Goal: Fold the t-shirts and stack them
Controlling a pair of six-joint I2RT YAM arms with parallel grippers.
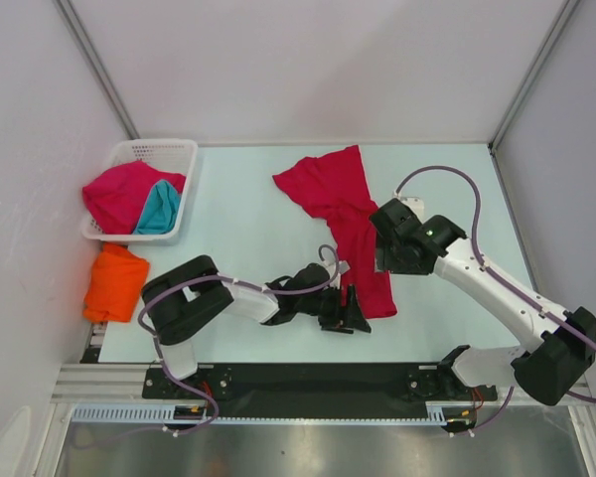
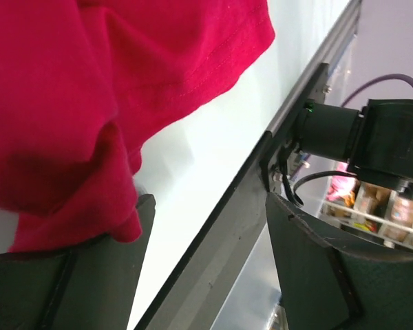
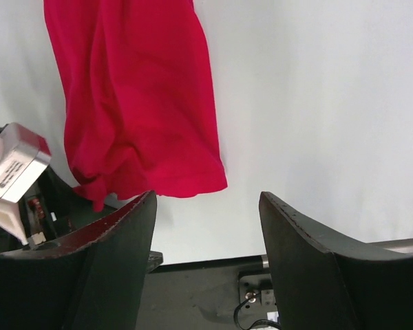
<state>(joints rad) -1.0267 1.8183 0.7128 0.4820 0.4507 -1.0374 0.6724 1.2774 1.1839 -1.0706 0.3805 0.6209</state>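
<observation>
I see my left claw [image 2: 206,206] wide open, one finger touching the crumpled crimson-red cloth t-shirt [image 1: 333,194] on the pale surface [image 1: 238,224]; right claw [image 3: 206,199] wide, empty, above it

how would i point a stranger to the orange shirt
Find the white basket at the table's far left corner. Just on the near side of it, at the table edge, lies the orange shirt. It is the only orange cloth, and sits outside the basket, unlike the red shirt and teal shirt in it.
</observation>
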